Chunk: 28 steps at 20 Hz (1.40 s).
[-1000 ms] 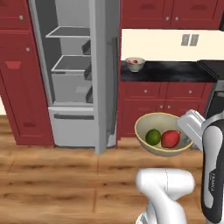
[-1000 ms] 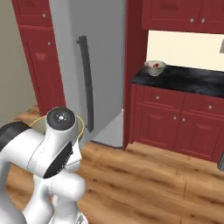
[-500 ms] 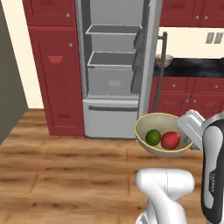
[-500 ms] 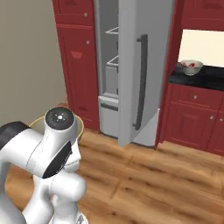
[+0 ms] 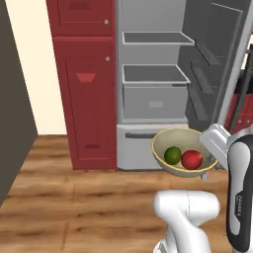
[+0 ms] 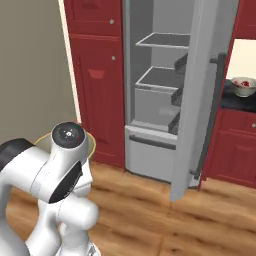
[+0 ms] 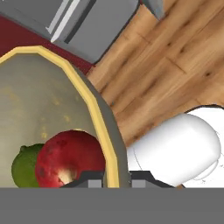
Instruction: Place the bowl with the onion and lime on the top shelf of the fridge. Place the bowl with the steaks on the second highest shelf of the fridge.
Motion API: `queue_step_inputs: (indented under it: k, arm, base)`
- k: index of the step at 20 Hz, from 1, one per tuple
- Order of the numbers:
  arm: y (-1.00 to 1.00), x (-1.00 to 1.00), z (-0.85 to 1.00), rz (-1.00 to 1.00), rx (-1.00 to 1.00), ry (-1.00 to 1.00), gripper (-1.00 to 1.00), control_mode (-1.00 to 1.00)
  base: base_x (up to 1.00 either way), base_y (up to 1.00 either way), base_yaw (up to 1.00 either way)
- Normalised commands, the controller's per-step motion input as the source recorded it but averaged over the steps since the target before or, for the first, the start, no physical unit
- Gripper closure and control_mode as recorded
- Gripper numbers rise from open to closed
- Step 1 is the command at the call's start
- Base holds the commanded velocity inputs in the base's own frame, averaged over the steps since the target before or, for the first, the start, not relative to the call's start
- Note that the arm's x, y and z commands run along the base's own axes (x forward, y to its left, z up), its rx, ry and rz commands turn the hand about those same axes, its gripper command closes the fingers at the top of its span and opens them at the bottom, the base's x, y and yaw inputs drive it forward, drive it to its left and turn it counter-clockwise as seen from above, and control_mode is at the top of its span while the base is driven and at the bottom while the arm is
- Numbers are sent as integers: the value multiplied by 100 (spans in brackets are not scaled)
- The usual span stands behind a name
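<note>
Hand view: end effector [image 7: 114, 180] clamped on bowl [image 7: 94, 109] rim, onion [image 7: 70, 157] and lime [image 7: 24, 166] inside

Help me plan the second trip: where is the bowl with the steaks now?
In the right base view, the steak bowl sits on the dark counter at the far right, beyond the open fridge door.

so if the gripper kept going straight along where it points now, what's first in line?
Likely the wooden floor. The gripper points down, clamped on the bowl's rim, with planks beyond. Depth is hard to judge.
</note>
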Motion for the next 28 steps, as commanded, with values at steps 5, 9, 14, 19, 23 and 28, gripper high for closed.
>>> queue_step_inputs:
  k: [5, 9, 14, 19, 23, 28]
  arm:
    - [0, 0, 0, 0, 0, 0, 100, 100]
    - [0, 0, 0, 0, 0, 0, 100, 100]
    - [0, 0, 0, 0, 0, 0, 100, 100]
    - [0, 0, 0, 0, 0, 0, 100, 100]
    - [0, 0, 0, 0, 0, 0, 100, 100]
    - [0, 0, 0, 0, 0, 0, 100, 100]
  base:
    - [100, 100, -34]
    - [100, 80, -32]
    - [100, 2, -24]
    - [100, -37, -15]
    - [100, -49, -8]
    - [99, -43, -2]
